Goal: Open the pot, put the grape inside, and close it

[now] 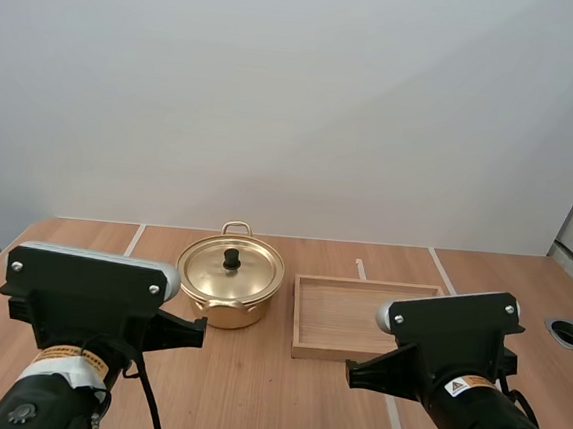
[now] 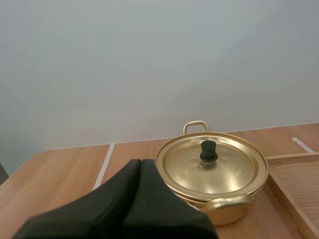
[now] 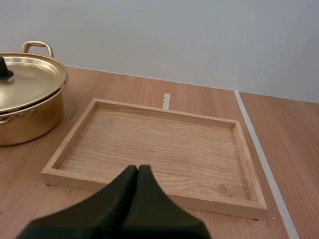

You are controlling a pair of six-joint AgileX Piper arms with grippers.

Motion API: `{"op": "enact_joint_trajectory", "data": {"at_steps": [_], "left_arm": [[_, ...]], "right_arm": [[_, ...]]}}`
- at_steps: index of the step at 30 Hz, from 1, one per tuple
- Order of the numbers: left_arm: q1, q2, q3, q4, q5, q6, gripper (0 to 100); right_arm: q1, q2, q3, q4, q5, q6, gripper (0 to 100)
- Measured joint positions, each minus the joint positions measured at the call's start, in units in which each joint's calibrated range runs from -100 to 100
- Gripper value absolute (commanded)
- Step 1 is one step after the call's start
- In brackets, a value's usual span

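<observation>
A plain white wall (image 1: 297,95) stands behind a light wooden table (image 1: 251,392). Thin pale lines (image 1: 135,239) run across the wood from the far edge toward me.

I can find little writing. My right arm has a small white sticker (image 1: 459,386) with a warning triangle on it. My left arm has a yellow band (image 1: 78,357) with dark marks. Both are too small for me to read. The left wrist view shows tiny marks on the lid, and I cannot read those either.

The gold pot (image 1: 230,282) sits near the far edge of the table, a bit left of the middle. Its lid (image 1: 231,270) is on, with a black knob (image 1: 231,258) on top. One loop handle points to the far edge and one points toward me.

The wooden tray (image 1: 298,316) lies flat to the right of the pot. They are near but not touching, with a strip of bare wood between them. There is open wood in front of both things. A round hole (image 1: 569,333) with a grey ring sits by the right edge.

My left gripper (image 2: 140,162) hangs in front of the pot, fingers pressed together into one dark wedge. My right gripper (image 3: 137,168) hangs in front of the near rim of the tray, fingers pressed together too, holding nothing.
</observation>
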Motion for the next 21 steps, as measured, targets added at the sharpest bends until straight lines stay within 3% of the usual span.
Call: {"op": "enact_joint_trajectory", "data": {"at_steps": [21], "left_arm": [[0.06,0.0,5.4,0.0,-0.7,-0.8,0]], "right_arm": [[0.0,0.0,2.2,0.0,-2.9,0.0,0]]}}
